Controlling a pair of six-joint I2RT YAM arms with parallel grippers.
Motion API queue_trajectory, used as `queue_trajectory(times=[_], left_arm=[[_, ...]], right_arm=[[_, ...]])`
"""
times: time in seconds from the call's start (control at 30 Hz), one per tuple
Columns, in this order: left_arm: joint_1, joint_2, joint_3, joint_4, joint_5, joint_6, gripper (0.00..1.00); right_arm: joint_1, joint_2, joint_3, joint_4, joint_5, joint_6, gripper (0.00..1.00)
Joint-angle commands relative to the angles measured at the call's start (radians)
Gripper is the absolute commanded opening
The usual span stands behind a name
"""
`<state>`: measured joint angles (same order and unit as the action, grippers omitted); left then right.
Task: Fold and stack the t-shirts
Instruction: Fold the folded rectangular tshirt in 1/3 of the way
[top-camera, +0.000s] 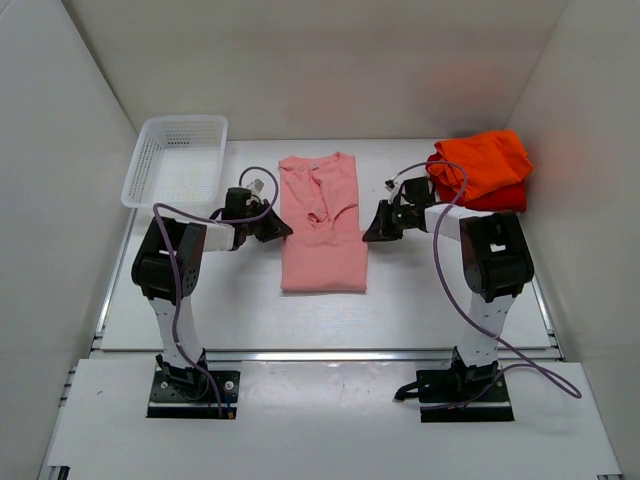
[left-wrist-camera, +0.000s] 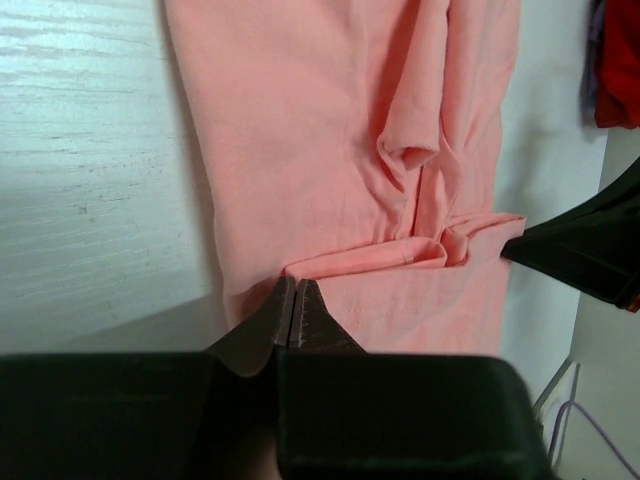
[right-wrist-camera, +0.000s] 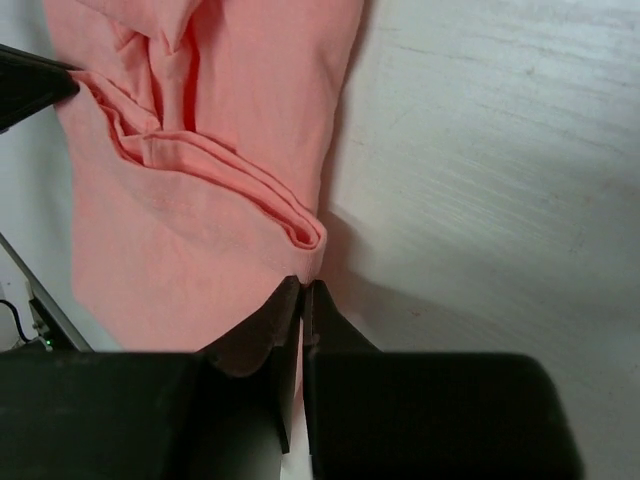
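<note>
Pink shirt (top-camera: 322, 240) is part-folded, edges clamped by left tool (left-wrist-camera: 296, 290) and right tool (right-wrist-camera: 302, 288); orange shirt (top-camera: 485, 160) is stacked on red shirt (top-camera: 506, 199).

Top external: fixed above and behind the arm bases, looking down on the whole table (top-camera: 420, 300), far off. Left wrist: close behind the left gripper (left-wrist-camera: 296, 305), facing past the fingertips across the salmon-pink t-shirt (left-wrist-camera: 320, 130). Right wrist: equally close behind the right gripper (right-wrist-camera: 302, 295), facing the opposite way. Shared by all three: that shirt, beyond both fingertip pairs.
</note>
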<state>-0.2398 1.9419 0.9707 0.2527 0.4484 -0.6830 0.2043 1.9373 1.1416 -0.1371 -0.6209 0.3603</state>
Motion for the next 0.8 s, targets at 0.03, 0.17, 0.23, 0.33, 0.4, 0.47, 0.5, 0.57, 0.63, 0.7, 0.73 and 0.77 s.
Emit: queue_trajectory(times=[0.03, 0.17, 0.23, 0.33, 0.4, 0.47, 0.5, 0.57, 0.63, 0.7, 0.73, 0.77], left_arm=[[0.007, -0.043, 0.023, 0.013, 0.018, 0.01, 0.0], [0.013, -0.098, 0.016, -0.003, 0.016, 0.008, 0.0], [0.031, -0.126, 0.013, -0.004, 0.018, 0.005, 0.0], [0.033, -0.169, 0.005, -0.006, 0.021, -0.001, 0.0], [0.039, -0.195, -0.001, -0.01, 0.006, -0.004, 0.0], [0.046, -0.195, 0.01, -0.012, -0.011, 0.002, 0.0], [0.043, -0.181, 0.022, -0.016, -0.016, 0.003, 0.0], [0.056, -0.14, 0.058, -0.024, -0.011, 0.013, 0.0], [0.063, -0.069, 0.101, -0.042, -0.002, 0.016, 0.05], [0.079, -0.026, 0.141, -0.046, 0.009, 0.01, 0.17], [0.082, -0.011, 0.143, -0.033, 0.009, -0.001, 0.31], [0.095, -0.009, 0.129, -0.012, 0.007, -0.009, 0.39]], right_arm=[[0.001, -0.006, 0.061, -0.002, -0.026, -0.03, 0.0], [0.018, -0.047, 0.089, -0.041, -0.013, -0.043, 0.0], [0.023, -0.046, 0.112, -0.055, -0.007, -0.049, 0.0], [0.02, -0.055, 0.158, -0.073, -0.016, -0.052, 0.0], [0.024, -0.038, 0.199, -0.085, -0.031, -0.044, 0.0], [0.021, -0.018, 0.236, -0.094, -0.033, -0.054, 0.0], [0.021, 0.001, 0.259, -0.104, -0.031, -0.063, 0.0], [0.017, 0.044, 0.321, -0.123, -0.031, -0.073, 0.0], [0.015, 0.112, 0.404, -0.159, -0.027, -0.083, 0.0], [-0.003, 0.153, 0.46, -0.185, -0.023, -0.087, 0.29], [-0.009, 0.161, 0.471, -0.185, -0.005, -0.089, 0.36], [-0.013, 0.164, 0.469, -0.176, 0.004, -0.092, 0.46]])
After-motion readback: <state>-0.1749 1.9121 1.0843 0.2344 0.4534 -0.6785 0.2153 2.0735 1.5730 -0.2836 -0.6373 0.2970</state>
